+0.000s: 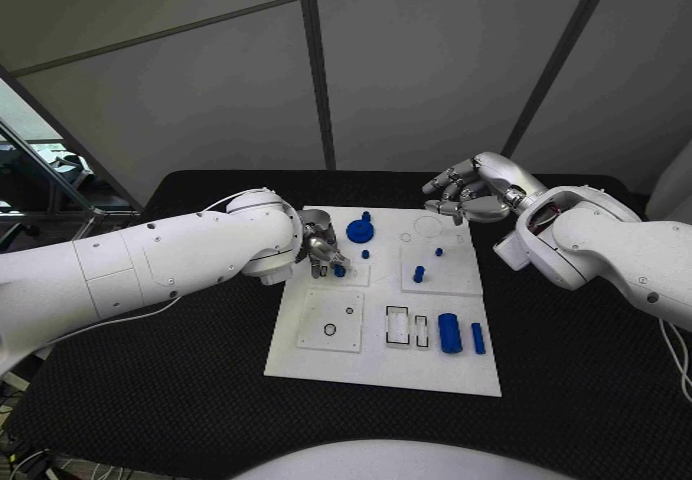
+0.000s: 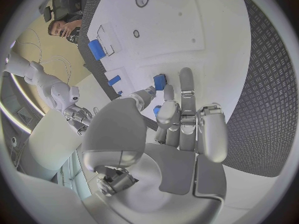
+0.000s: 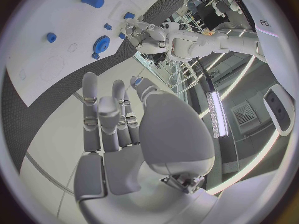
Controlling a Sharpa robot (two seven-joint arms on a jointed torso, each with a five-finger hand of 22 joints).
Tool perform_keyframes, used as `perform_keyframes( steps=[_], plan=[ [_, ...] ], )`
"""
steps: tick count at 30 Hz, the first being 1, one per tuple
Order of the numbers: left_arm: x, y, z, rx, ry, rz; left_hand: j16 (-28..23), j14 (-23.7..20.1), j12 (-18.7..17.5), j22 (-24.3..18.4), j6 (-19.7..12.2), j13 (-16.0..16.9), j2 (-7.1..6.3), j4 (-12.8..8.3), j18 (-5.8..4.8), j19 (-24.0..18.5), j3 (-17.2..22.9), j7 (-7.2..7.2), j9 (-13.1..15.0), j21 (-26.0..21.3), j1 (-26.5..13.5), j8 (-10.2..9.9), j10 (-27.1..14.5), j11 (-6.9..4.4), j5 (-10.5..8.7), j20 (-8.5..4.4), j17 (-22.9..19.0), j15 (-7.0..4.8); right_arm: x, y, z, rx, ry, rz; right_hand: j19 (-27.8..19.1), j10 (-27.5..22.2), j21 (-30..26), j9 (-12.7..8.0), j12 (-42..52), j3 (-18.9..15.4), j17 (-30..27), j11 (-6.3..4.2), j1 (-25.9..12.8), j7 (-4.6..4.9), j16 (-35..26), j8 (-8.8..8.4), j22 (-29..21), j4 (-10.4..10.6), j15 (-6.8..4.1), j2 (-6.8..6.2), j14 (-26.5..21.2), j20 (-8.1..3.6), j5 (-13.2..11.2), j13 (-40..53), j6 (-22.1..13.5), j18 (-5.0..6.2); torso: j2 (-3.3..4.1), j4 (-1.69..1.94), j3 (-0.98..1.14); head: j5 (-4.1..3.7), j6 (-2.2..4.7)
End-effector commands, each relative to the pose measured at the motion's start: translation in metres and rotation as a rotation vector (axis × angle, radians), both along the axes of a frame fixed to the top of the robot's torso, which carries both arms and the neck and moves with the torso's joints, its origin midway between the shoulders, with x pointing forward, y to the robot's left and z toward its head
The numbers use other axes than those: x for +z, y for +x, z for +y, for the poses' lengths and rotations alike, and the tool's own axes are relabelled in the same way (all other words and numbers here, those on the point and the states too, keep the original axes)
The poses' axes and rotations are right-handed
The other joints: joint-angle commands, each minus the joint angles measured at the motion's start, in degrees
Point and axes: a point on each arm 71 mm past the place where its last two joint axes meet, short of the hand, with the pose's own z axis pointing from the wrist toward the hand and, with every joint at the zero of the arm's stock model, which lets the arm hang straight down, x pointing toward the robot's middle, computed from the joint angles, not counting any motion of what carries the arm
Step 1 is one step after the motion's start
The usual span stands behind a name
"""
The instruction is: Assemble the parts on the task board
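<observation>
- Task board: white plate lying flat on the black table, its near edge the closest item to the head camera. It carries raised square sub-plates and, near its front, black-outlined rectangular slots.
- Left hand: positioned over the left part of the board, beside the far left sub-plate. Fingers drawn close together, holding a small blue part at the tips. The left wrist view shows the fingers reaching to the blue piece against the board surface, with the thumb alongside it.
- Right hand: raised at the far right corner of the board, clear of the parts. Fingers spread and loosely curved, nothing in them; the right wrist view confirms the fingers are apart and empty.
- Blue gear: round toothed piece with a short post, seated on the far left area of the board, just beside the left hand.
- Blue cylinder: the larger of two loose pieces lying at the front right of the board, beside the outlined slots.
- Blue pin: thinner piece, lying just to the right of the cylinder, parallel to it.
- Blue pegs: small pieces standing upright on the far right sub-plate; a further small peg stands near the gear.
</observation>
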Motion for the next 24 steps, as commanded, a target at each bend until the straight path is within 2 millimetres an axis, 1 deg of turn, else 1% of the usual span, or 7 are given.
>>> perform_keyframes(
  steps=[1,3,10,15,17,21,24],
  plan=[
    [0.0002,-0.0001,0.0001,0.001,0.007,0.001,-0.34,0.38,-0.34,6.28,0.5,-0.11,0.12,0.01,-8.91,1.49,-0.71,-0.05,-0.11,0.06,-0.38,-0.46,-0.44,0.02,0.26,0.11,0.07,0.07,0.0019,-0.0002,0.0008,0.008,0.0,-0.008,0.51,-0.03,-0.38,-0.09,-0.36,0.28,0.04,0.06,-0.16,0.23,-0.15,0.0,-0.1,0.08,0.07,-0.36,0.47,-0.02,0.07,-0.05,0.18,0.93,-0.01,0.0,0.01,-0.06,-0.06],
    [0.0001,-0.0001,0.0003,0.0,0.008,0.002,-0.35,0.39,-0.38,6.3,0.52,-0.15,0.15,0.11,-8.92,1.5,-1.03,-0.04,-0.13,0.06,-0.39,-0.51,-0.47,0.03,0.26,0.11,0.09,0.08,0.0019,-0.0002,0.0008,0.008,0.0,-0.008,0.53,-0.08,-0.39,-0.09,-0.41,0.31,0.03,0.05,-0.14,0.23,-0.18,-0.01,-0.1,0.07,0.07,-0.4,0.47,-0.02,0.07,-0.09,0.17,0.93,-0.01,0.0,0.01,-0.04,-0.06],
    [-0.0004,-0.0006,0.0003,-0.004,0.014,0.01,-0.5,0.44,-0.26,6.5,0.87,0.01,0.34,1.31,-8.95,1.58,-4.03,-0.02,-0.26,0.12,-0.58,-0.88,-0.39,0.06,0.27,0.14,0.23,0.09,0.0019,-0.0002,0.0006,0.008,-0.003,-0.009,0.53,-0.16,-0.44,-0.1,-0.48,0.34,0.08,0.06,-0.14,0.23,-0.18,-0.01,-0.13,0.07,0.08,-0.44,0.49,-0.02,0.07,-0.16,0.15,0.93,-0.03,0.01,0.0,-0.01,-0.1],
    [-0.0003,-0.0005,0.0001,-0.004,0.013,0.009,-0.57,0.48,-0.24,6.55,1.01,0.05,0.61,2.12,-8.95,1.59,-5.64,0.02,-0.32,0.11,-0.72,-1.06,-0.38,0.09,0.29,0.15,0.31,0.11,0.002,-0.0002,0.0005,0.008,-0.005,-0.011,0.53,-0.16,-0.44,-0.1,-0.48,0.34,0.08,0.06,-0.14,0.23,-0.18,-0.01,-0.13,0.07,0.08,-0.44,0.49,-0.02,0.07,-0.16,0.15,0.93,-0.01,0.01,-0.01,0.02,0.0],
    [-0.0002,-0.0003,0.0001,-0.002,0.011,0.006,-0.61,0.49,-0.23,6.57,1.06,0.06,0.72,2.77,-8.95,1.59,-6.57,0.07,-0.35,0.1,-1.12,-1.16,-0.37,0.13,0.29,0.17,0.34,0.14,0.002,-0.0002,0.0006,0.008,-0.005,-0.012,0.53,-0.16,-0.44,-0.1,-0.48,0.34,0.08,0.06,-0.14,0.23,-0.18,-0.01,-0.13,0.07,0.08,-0.44,0.49,-0.02,0.07,-0.16,0.15,0.93,0.0,0.02,-0.01,0.02,0.01],
    [0.0004,0.0002,0.0003,0.006,0.005,-0.003,-0.73,0.56,-0.06,6.79,1.26,0.22,0.53,5.61,-8.99,1.68,-11.34,0.09,-0.35,0.18,-3.19,-1.41,-0.27,0.22,0.27,0.22,0.47,0.17,0.002,-0.0001,0.0008,0.007,-0.005,-0.012,0.49,-0.23,-0.54,-0.11,-0.56,0.35,-0.03,0.08,-0.21,0.24,-0.29,-0.02,-0.23,0.13,0.09,-0.48,0.47,-0.02,0.05,-0.22,0.14,0.94,0.0,0.02,0.0,0.01,0.11],
    [0.0008,0.0004,0.0007,0.01,0.002,-0.008,-0.83,0.6,0.05,6.96,1.35,0.36,0.61,7.24,-9.02,1.75,-14.64,0.06,-0.31,0.25,-3.45,-1.53,-0.21,0.16,0.23,0.17,0.56,0.14,0.0019,0.0001,0.0005,0.006,-0.006,-0.013,0.46,-0.34,-0.66,-0.13,-0.68,0.37,-0.12,0.11,-0.31,0.26,-0.42,-0.05,-0.35,0.21,0.11,-0.54,0.44,-0.01,0.03,-0.34,0.08,0.95,0.02,0.03,-0.01,-0.02,0.13]
  ],
)
